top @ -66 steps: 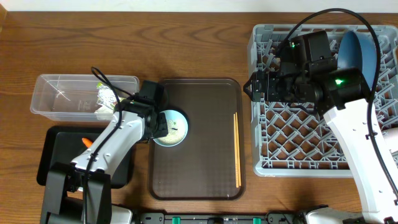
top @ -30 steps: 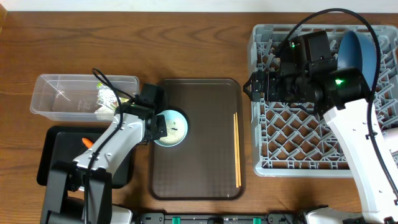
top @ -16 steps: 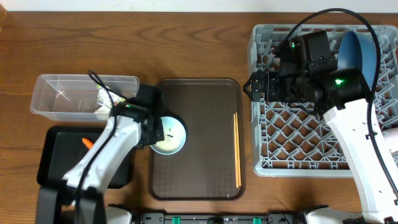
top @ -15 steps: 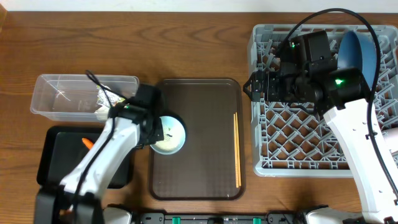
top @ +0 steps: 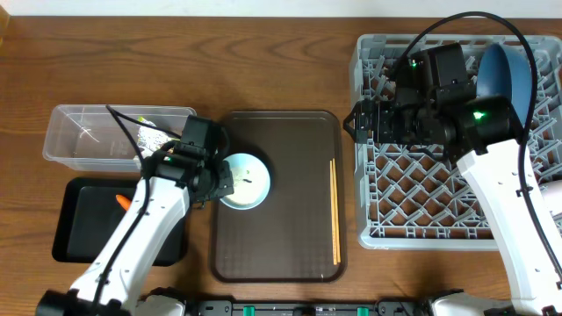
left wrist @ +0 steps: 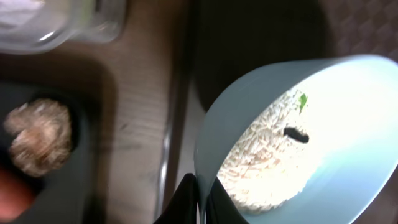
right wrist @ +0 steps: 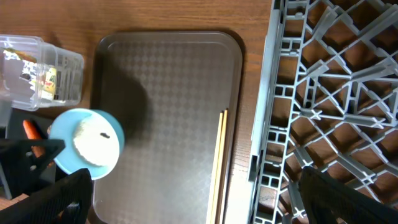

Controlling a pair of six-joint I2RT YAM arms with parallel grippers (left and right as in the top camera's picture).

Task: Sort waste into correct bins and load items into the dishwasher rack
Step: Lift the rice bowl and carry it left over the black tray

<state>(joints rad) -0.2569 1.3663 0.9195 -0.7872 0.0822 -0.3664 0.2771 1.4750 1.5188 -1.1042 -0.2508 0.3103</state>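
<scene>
Paper, crumpled white with a green-yellow wrapper, lies at the right end of the clear tub near the table's left edge. In front of the tub is the black tray, which holds the small carrot and a brown food scrap. The left gripper has its jaws pinched on the rim of the light-blue cup. The cup is tilted above the left edge of the brown serving tray, throwing a shadow on it, with white rice and a dark speck inside. Half a second ago the cup sat slightly closer to the tray's front-left; it is now a little further back and right, and the left arm has shifted with it. The chopsticks lie along the serving tray's right edge, unmoved. The right gripper hangs at the left wall of the grey rack with its jaws spread wide and nothing between them, exactly where it was before. The blue plate stands on edge in the rack's back right corner.
</scene>
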